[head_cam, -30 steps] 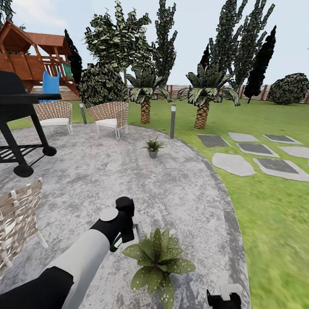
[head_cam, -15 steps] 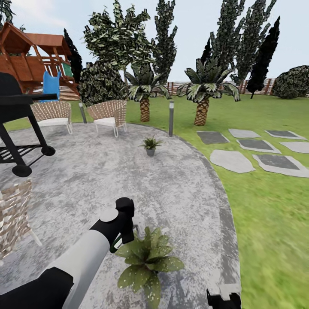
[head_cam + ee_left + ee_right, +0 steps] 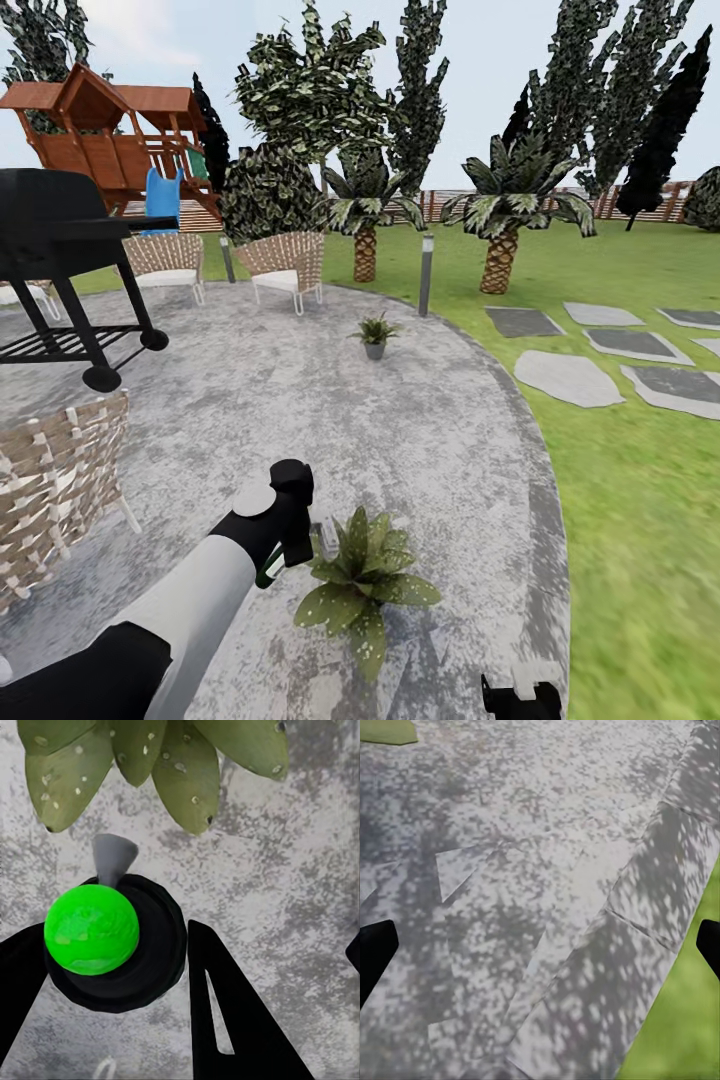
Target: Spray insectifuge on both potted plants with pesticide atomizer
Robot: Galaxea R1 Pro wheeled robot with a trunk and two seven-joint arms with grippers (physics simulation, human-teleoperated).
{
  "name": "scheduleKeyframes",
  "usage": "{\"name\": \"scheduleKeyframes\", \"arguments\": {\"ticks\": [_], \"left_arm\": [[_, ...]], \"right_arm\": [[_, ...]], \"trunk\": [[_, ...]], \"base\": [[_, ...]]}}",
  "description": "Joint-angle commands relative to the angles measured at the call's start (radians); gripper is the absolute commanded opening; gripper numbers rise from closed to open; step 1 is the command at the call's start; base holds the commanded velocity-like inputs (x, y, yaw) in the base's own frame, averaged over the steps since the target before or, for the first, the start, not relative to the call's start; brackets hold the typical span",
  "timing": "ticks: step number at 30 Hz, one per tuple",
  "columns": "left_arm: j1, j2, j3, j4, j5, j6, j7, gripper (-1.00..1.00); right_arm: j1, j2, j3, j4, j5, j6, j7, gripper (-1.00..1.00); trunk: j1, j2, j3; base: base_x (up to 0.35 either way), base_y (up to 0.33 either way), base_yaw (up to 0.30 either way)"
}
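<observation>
My left gripper (image 3: 293, 543) is shut on the pesticide atomizer (image 3: 270, 571), a dark green bottle held low over the grey patio. In the left wrist view the atomizer (image 3: 91, 930) has a bright green round top on a black cap, and its grey nozzle (image 3: 114, 859) points at speckled leaves (image 3: 161, 765). Those leaves belong to the near potted plant (image 3: 364, 589), just right of the gripper. The second potted plant (image 3: 375, 335) stands farther back on the patio. My right gripper (image 3: 520, 696) hangs open at the lower edge, over bare paving (image 3: 540, 949).
A black grill (image 3: 60, 260) stands at the left, with a wicker chair (image 3: 55, 485) in front of it and two more chairs (image 3: 285, 265) at the back. A grey bollard lamp (image 3: 426, 275) marks the patio rim. Lawn and stepping stones (image 3: 570, 378) lie to the right.
The whole picture has shifted right, so the camera has turned left. Both arms hold the same pose, and the atomizer stays in the left gripper beside the near plant.
</observation>
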Motion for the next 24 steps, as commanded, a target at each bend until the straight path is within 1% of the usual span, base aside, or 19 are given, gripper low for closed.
{"name": "scheduleKeyframes", "arguments": {"ticks": [1, 5, 9, 11, 14, 18, 24], "left_arm": [[-0.001, 0.000, -0.002, -0.001, -0.005, 0.010, -0.007, -1.00], [-0.002, 0.000, -0.001, -0.001, -0.005, 0.010, -0.007, -1.00], [-0.002, 0.000, 0.000, -0.001, -0.005, 0.010, -0.007, -1.00], [-0.001, 0.000, 0.001, -0.001, -0.005, 0.010, -0.007, -1.00], [0.000, 0.000, 0.001, -0.001, -0.005, 0.010, -0.007, -1.00], [0.000, 0.000, 0.000, -0.001, -0.005, 0.010, -0.007, -1.00], [0.000, 0.000, 0.000, -0.001, -0.005, 0.010, -0.007, -1.00]], "right_arm": [[-0.001, 0.000, 0.009, 0.001, -0.005, -0.002, -0.005, 1.00], [-0.001, 0.001, 0.009, 0.001, -0.005, -0.002, -0.005, 1.00], [-0.001, -0.002, 0.008, 0.001, -0.005, -0.002, -0.005, 1.00], [-0.001, -0.004, 0.008, 0.001, -0.004, -0.002, -0.005, 1.00], [-0.001, -0.005, 0.008, 0.001, -0.004, -0.002, -0.005, 1.00], [-0.001, -0.004, 0.008, 0.001, -0.005, -0.002, -0.005, 1.00], [-0.001, -0.002, 0.009, 0.001, -0.005, -0.002, -0.005, 1.00]], "trunk": [[0.000, 0.000, -0.001], [0.000, 0.000, -0.001], [0.000, 0.000, -0.001], [0.000, 0.000, -0.001], [0.000, 0.000, -0.001], [0.000, 0.000, -0.001], [0.000, 0.000, -0.001]], "base": [[-0.002, 0.000, 0.094], [0.137, -0.040, 0.212], [0.267, -0.135, 0.053], [0.112, -0.235, 0.005], [-0.093, -0.259, 0.001], [-0.236, -0.206, 0.005], [-0.220, -0.207, 0.223]]}}
